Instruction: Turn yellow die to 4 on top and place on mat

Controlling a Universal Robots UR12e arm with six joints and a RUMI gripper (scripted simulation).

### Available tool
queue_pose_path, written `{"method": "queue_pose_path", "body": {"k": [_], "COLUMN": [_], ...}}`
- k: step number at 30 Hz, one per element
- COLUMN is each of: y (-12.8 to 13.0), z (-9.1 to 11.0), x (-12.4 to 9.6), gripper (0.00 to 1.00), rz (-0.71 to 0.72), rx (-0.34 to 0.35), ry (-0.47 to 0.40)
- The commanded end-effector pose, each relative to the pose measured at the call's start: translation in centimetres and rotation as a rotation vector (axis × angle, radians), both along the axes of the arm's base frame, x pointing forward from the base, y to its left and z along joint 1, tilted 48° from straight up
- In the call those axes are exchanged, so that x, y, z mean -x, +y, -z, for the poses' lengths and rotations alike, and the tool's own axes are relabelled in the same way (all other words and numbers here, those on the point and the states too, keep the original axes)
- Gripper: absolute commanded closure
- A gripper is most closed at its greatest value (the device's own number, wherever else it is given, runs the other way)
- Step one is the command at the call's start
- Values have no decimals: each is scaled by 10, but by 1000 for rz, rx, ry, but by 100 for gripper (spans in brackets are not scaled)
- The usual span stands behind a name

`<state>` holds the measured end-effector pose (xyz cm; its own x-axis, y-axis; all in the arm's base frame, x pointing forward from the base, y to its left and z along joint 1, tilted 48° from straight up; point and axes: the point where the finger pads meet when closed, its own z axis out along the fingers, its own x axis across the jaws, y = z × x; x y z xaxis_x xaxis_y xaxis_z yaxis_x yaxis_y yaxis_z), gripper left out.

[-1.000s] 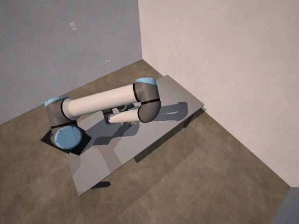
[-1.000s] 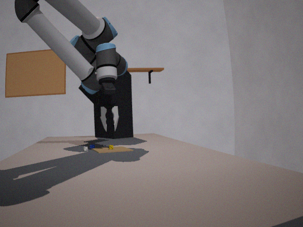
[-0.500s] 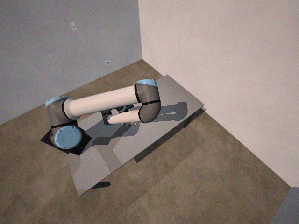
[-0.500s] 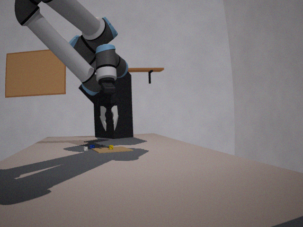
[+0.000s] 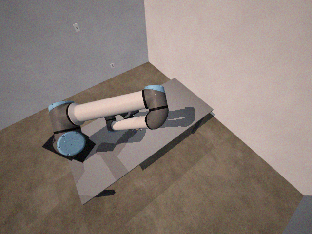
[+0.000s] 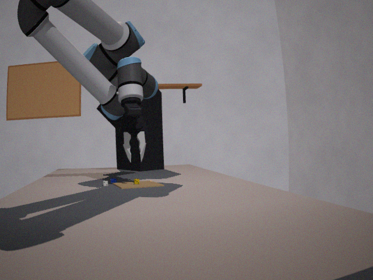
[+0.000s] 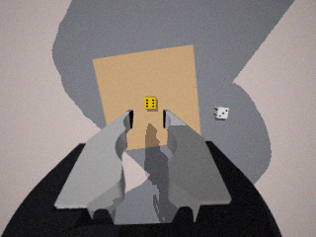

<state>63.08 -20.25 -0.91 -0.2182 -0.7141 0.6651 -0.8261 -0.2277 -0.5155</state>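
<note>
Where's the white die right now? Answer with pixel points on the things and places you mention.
In the exterior view, the white die [image 6: 105, 183] [image 7: 222, 113] sits on the table, off the mat [image 6: 141, 185] [image 7: 173, 74], beside the blue die [image 6: 113, 180]; in the wrist view, right of the mat.

Observed yellow die [image 6: 136, 181] [image 7: 150, 103] flat, six up, wholly on tan square mat [image 5: 137, 129] [image 6: 147, 184] [image 7: 173, 74]. Noted white die [image 5: 141, 130] [image 6: 105, 183] [image 7: 221, 113] and blue die [image 5: 135, 131] [image 6: 113, 181] off mat.
</note>
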Motion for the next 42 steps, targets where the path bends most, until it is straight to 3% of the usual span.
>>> {"method": "queue_pose_path", "body": {"k": [1,19,42], "y": [-1,0,-2], "z": [2,0,1], "x": [-1,3,2], "gripper": [82,82,82], "rz": [-26,-137,-182], "rx": [3,48,59], "ry": [-29,-145,-197]}}
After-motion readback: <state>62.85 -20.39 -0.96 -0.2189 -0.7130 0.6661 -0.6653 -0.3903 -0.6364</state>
